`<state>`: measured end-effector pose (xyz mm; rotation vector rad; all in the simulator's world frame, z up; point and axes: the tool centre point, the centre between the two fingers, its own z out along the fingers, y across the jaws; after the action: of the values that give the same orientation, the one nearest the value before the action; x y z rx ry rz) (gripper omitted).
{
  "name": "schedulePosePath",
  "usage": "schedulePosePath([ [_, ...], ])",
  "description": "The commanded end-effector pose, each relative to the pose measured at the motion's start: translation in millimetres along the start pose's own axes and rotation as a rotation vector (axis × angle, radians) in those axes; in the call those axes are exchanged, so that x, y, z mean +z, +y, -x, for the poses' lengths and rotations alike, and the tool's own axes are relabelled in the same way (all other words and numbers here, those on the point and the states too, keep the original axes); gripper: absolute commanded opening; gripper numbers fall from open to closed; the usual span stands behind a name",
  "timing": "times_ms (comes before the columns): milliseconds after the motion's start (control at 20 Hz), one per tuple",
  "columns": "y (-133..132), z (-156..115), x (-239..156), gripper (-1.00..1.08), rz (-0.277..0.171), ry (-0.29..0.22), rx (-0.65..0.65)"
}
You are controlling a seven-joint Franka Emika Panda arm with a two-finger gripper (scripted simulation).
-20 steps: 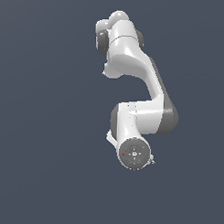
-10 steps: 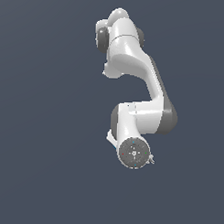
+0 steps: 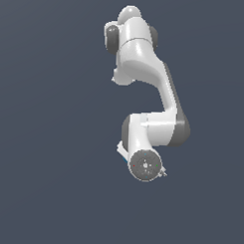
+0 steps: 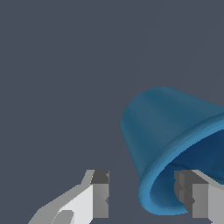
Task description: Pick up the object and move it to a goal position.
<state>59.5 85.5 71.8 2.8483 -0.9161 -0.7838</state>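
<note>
Blue cup [image 4: 175,131] seen tilted in wrist view, rim partly overlapping one fingertip [image 4: 192,192]. Gripper [image 4: 144,194] fingers held apart, nothing clamped. In exterior view only blue sliver [image 3: 124,157] glimpsed behind arm. Risk judged: rim clipped off-centre, cup knocked or rolled away when fingers are closed.

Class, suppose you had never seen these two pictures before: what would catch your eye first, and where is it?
In the wrist view, the small blue cup-shaped container looms large, its rim tilted toward the camera, one grey fingertip showing before its opening, the other beside it. In the exterior view, the white robot arm bends down the plain dark background.
</note>
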Motion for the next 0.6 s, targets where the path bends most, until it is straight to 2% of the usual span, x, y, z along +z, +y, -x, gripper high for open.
schedulePosePath([
  [0,-0.2,0.0,3.1,0.28,0.000,0.000,0.000],
  [100,-0.3,-0.4,4.2,0.28,0.000,0.000,0.000],
  [150,-0.3,-0.4,4.2,-1.00,0.000,0.000,0.000],
  [550,-0.3,-0.4,4.2,-1.00,0.000,0.000,0.000],
])
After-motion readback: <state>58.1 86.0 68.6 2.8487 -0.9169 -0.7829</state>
